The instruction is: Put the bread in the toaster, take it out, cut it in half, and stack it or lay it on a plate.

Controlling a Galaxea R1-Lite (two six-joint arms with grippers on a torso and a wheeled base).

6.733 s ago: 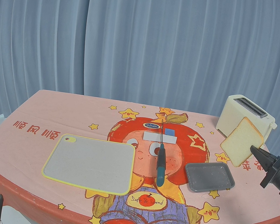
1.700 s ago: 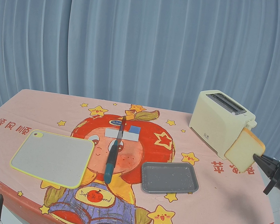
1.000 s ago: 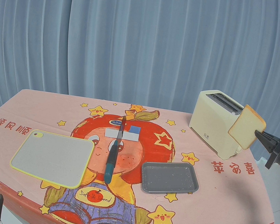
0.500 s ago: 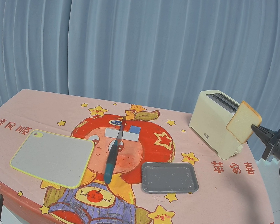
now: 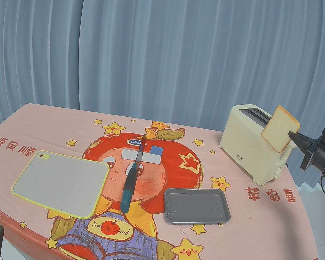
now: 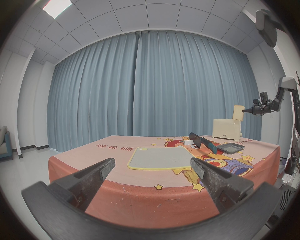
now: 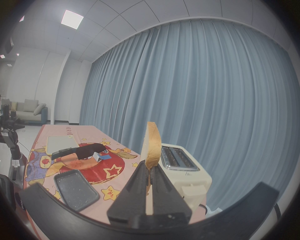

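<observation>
A slice of bread hangs in the air at the right end of the cream toaster, about level with its top slots. My right gripper is shut on the slice's edge. In the right wrist view the bread stands upright between the fingers, beside the toaster. A grey plate lies right of the knife, and a cutting board lies at the left. My left gripper stands open in front of the table's front left edge.
The knife's blade rests on a small white and blue block at the table's middle. A blue curtain hangs behind the rectangular table. The table's near right part is bare.
My right gripper has carried the bread forward to the toaster's right end, rising only slightly. The head camera shifted earlier, before 1.7 s ago.
</observation>
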